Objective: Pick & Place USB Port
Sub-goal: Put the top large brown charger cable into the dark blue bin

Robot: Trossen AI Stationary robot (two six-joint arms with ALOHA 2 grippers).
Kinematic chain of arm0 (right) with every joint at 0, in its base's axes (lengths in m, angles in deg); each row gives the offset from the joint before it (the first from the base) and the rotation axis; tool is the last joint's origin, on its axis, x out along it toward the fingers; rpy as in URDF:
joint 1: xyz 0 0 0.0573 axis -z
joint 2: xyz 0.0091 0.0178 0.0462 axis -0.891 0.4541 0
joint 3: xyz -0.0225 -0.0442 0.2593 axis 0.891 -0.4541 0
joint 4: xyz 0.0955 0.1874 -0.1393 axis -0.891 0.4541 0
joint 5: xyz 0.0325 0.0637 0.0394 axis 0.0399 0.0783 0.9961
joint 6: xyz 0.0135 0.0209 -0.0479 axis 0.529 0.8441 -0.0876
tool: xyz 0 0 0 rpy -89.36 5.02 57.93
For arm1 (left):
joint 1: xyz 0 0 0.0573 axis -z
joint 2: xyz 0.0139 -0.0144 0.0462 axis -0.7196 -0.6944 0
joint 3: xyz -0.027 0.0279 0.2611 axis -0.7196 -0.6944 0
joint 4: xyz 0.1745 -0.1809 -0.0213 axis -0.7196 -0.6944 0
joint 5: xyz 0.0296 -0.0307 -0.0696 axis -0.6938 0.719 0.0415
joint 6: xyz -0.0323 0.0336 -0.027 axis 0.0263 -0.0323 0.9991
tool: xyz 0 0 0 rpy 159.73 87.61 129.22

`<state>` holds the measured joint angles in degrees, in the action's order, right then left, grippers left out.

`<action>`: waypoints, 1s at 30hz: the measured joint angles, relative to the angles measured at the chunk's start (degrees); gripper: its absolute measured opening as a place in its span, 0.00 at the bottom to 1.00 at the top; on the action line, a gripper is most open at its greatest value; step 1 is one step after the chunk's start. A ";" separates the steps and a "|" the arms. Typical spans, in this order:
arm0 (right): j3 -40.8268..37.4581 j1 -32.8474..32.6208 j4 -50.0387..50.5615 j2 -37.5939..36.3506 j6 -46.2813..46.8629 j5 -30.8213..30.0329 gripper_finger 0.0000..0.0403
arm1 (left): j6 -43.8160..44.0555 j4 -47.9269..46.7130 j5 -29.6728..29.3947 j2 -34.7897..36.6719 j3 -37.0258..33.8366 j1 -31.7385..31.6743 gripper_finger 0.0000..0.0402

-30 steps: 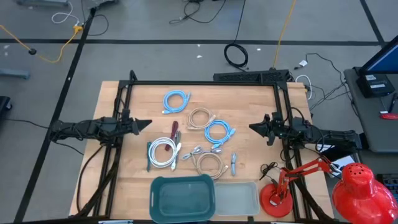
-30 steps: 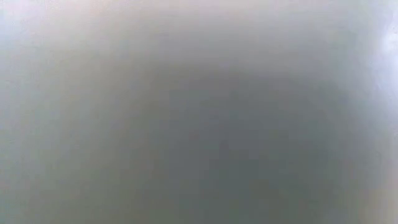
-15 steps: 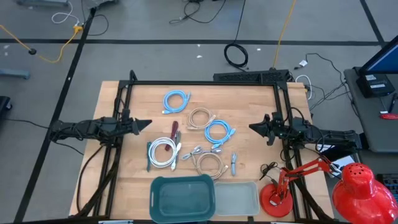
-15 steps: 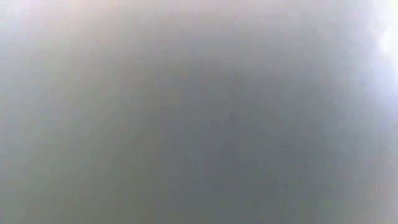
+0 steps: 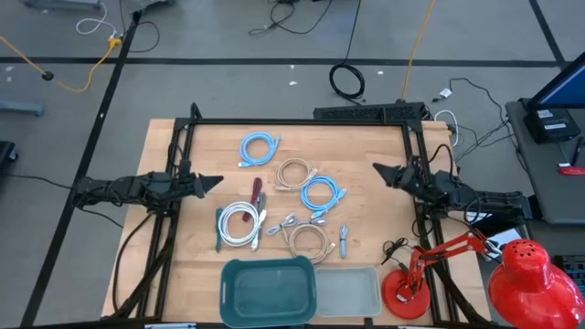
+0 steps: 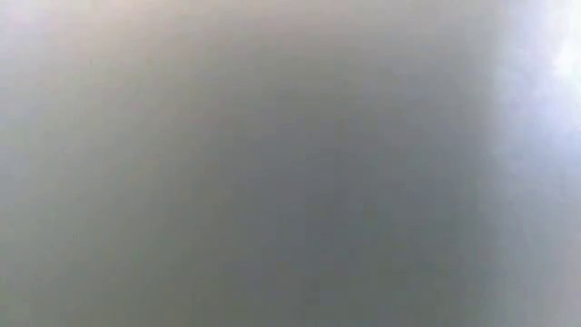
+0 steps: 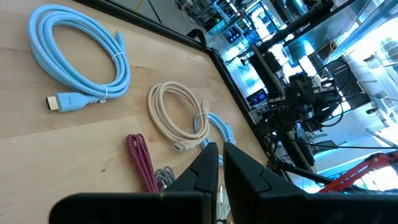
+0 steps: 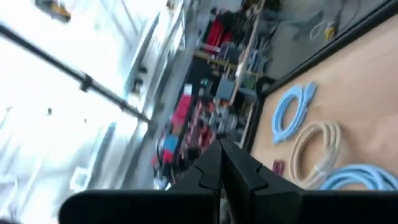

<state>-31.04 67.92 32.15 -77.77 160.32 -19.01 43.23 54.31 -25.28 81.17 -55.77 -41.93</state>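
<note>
Several coiled cables lie flat on the wooden table (image 5: 196, 265): a blue one (image 5: 259, 146) at the far side, a beige one (image 5: 294, 173), a second blue one (image 5: 323, 193), a white one (image 5: 239, 222), a pale one (image 5: 308, 241) and a red braided one (image 5: 257, 192). A small grey plug piece (image 5: 343, 241) lies beside them. Which of these is the USB port I cannot tell. My left gripper (image 5: 218, 182) hovers shut at the table's left, pointing at the cables (image 7: 174, 115). My right gripper (image 5: 377, 170) hovers shut at the right, holding nothing.
A teal bin (image 5: 268, 291) and a clear bin (image 5: 347, 291) stand at the near edge. A red desk lamp (image 5: 409, 291) stands at the near right. A black frame (image 5: 302, 122) runs around the table. The low view shows only grey blur.
My right gripper has rolled about its own axis and tipped up a little, its tip swinging slightly toward the table's far edge. It stays shut. The cables lie as before.
</note>
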 joint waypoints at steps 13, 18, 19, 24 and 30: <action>0.00 0.00 -2.54 0.02 -0.62 -3.08 0.00 | -0.01 0.01 0.00 0.01 0.00 0.01 0.06; 0.00 0.00 -2.54 0.01 0.67 -11.21 0.00 | 0.44 0.10 -0.09 -0.01 0.00 0.01 0.06; 0.00 0.00 -2.54 0.01 1.09 -12.85 0.00 | 1.50 0.61 -1.57 -0.01 0.00 0.02 0.06; 0.00 0.00 -2.56 0.02 1.02 -19.90 0.00 | 15.14 10.42 -21.17 -0.09 0.00 -1.01 0.06; 0.00 0.00 -2.59 0.03 0.66 -28.53 0.00 | 11.17 29.84 -18.80 -0.89 -0.02 -4.75 0.06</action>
<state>-31.04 67.92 29.57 -77.75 160.98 -47.54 54.40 84.15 -44.07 80.28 -55.79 -46.68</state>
